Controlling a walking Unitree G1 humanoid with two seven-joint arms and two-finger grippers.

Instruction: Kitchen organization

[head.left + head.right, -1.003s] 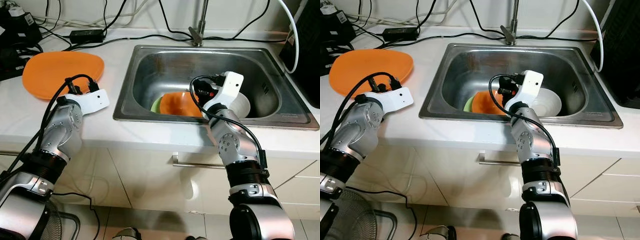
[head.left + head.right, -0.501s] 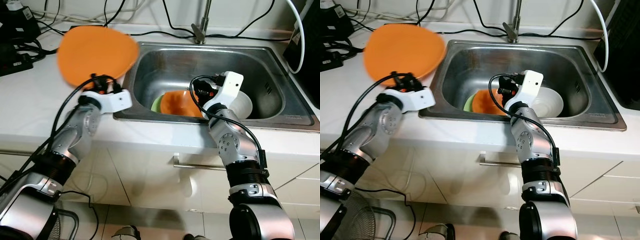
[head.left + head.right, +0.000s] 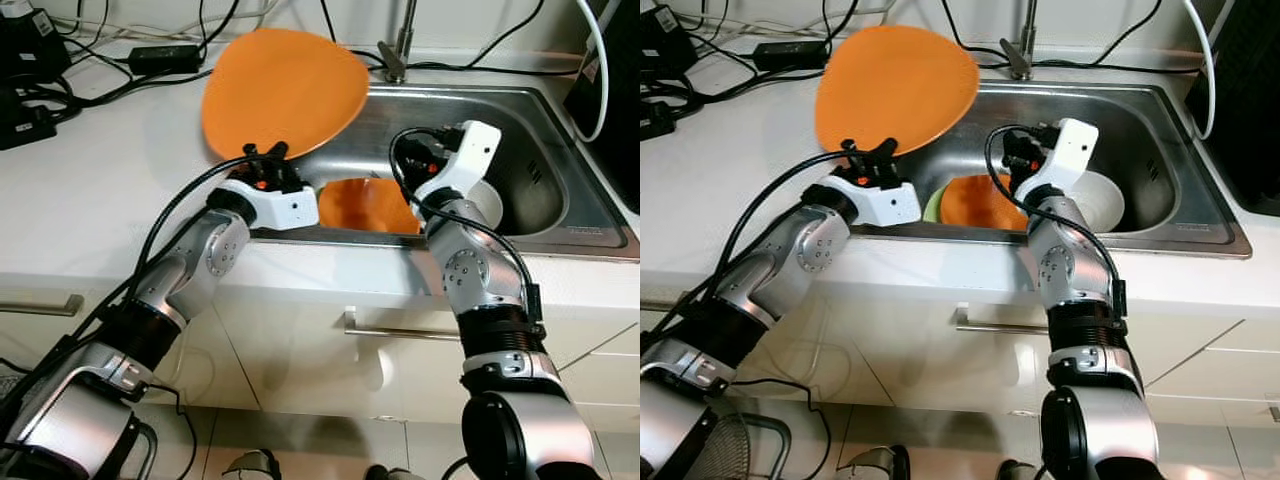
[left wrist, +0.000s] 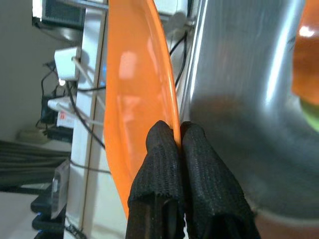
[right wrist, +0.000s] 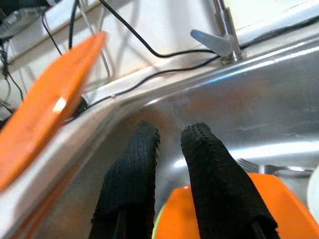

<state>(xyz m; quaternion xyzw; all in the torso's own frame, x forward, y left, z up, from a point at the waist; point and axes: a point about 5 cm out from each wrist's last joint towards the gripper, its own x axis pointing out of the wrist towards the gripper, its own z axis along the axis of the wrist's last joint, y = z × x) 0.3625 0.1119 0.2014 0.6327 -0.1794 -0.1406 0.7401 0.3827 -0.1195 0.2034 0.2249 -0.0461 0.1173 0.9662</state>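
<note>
A large orange plate (image 3: 285,90) is tilted in the air over the left rim of the steel sink (image 3: 580,225). My left gripper (image 4: 178,132) is shut on the plate's near edge, also seen from above (image 3: 265,155). In the sink lie an orange bowl (image 3: 365,205), a white bowl (image 3: 490,205) and the edge of a green dish (image 3: 932,208). My right gripper (image 5: 169,137) hovers above the orange bowl (image 5: 229,209), its fingers a little apart with nothing between them. A fork (image 5: 254,167) lies on the sink floor.
The faucet (image 3: 397,50) stands behind the sink. Cables and a power adapter (image 3: 165,57) run along the back of the white counter (image 3: 90,190). A black appliance (image 3: 612,90) stands at the right, and black devices (image 3: 25,40) at the far left. A drawer handle (image 3: 400,328) is below the counter.
My left gripper has lifted the orange plate off the counter at the left and carried it right, over the sink's left rim. The right gripper has risen slightly.
</note>
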